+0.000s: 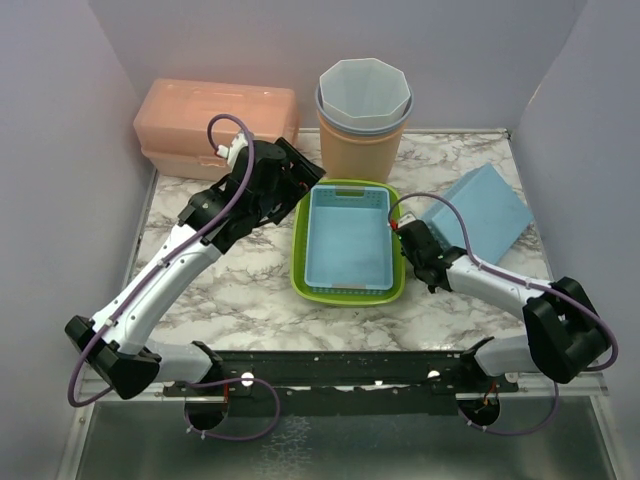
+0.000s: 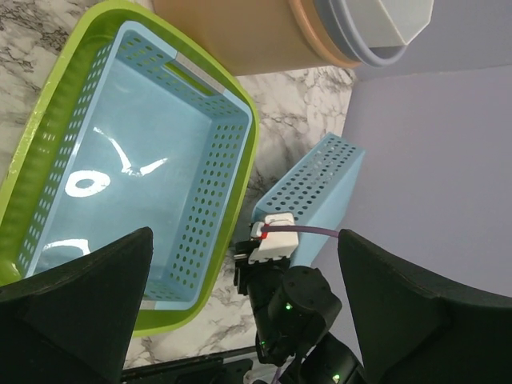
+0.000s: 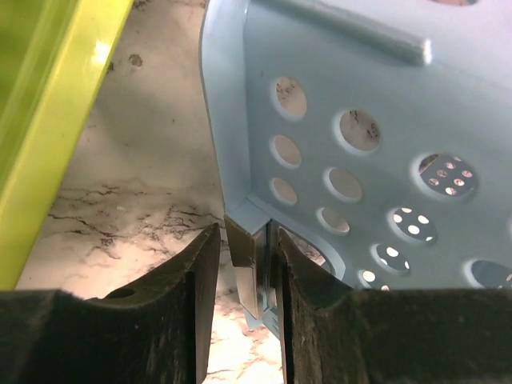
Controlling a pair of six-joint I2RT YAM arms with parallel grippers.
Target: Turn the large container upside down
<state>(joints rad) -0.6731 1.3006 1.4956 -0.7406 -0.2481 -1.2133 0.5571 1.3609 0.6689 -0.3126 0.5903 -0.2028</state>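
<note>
A green basket [image 1: 299, 250] sits mid-table with a light blue perforated basket [image 1: 348, 240] nested in it; both show in the left wrist view [image 2: 48, 104] [image 2: 120, 160]. A second blue perforated basket [image 1: 485, 205] stands tilted at the right, its bottom facing up. My right gripper [image 1: 405, 232] is opening around that basket's rim at a corner [image 3: 256, 272], the basket wall [image 3: 360, 104] rising over the fingers. My left gripper [image 1: 298, 190] is open and empty, hovering over the green basket's far left edge [image 2: 240, 312].
An orange lidded box [image 1: 215, 115] stands at the back left. An orange bucket [image 1: 360, 150] with pale bins stacked in it stands at the back centre. Purple walls close in the left, back and right sides.
</note>
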